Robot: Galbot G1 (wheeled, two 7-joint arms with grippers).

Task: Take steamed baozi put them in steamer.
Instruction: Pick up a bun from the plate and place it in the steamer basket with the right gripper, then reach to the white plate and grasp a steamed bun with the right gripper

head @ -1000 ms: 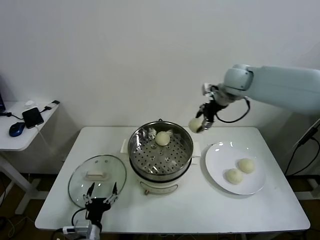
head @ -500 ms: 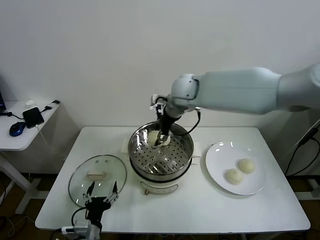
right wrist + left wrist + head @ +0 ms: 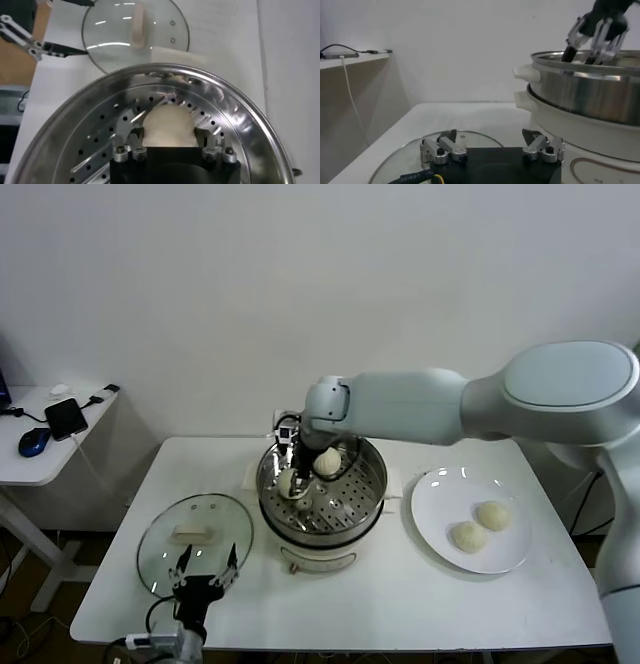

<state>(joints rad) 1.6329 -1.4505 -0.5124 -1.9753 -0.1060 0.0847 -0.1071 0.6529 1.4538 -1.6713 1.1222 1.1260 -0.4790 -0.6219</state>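
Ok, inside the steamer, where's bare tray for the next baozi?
Steamer tray: bare along the near and right side, toward the plate. Crowded at the far left, where the right gripper holds a baozi beside another baozi.

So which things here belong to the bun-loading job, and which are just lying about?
Job:
- shiny round stainless-steel steamer
- pale domed bun on its tray
- second pale bun between the right end effector fingers
- two pale buns on the flat white plate

Lying about:
- round glass lid
- black phone
- dark blue mouse
- left end effector, open, idle over the lid
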